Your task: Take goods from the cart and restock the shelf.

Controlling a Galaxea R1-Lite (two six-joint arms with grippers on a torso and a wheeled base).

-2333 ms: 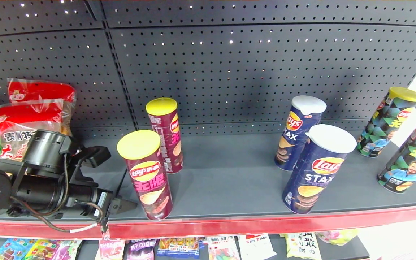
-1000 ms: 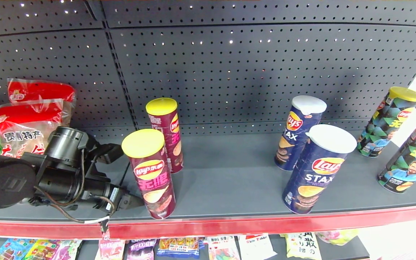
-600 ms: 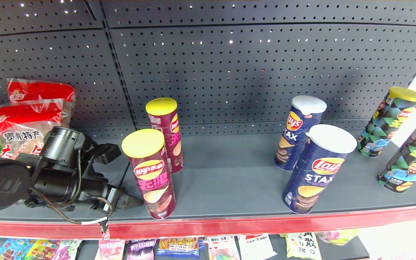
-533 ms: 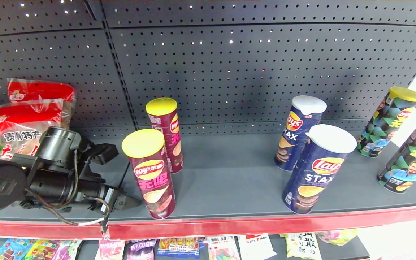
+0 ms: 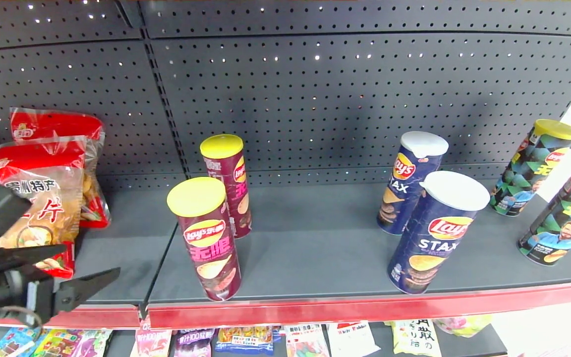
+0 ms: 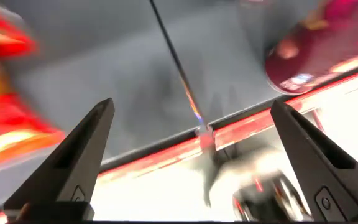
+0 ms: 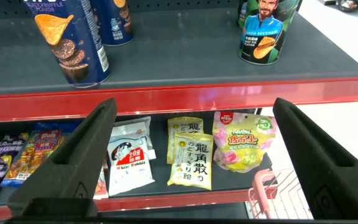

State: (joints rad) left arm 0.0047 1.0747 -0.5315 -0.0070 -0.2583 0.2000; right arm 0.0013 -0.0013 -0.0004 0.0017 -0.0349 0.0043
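Shelf (image 5: 315, 238): dark grey, red front lip. Front maroon can (image 5: 206, 243): yellow lid, upright at the lip, left of centre. Rear maroon can (image 5: 227, 186): same kind, upright just behind it, slightly to the right.
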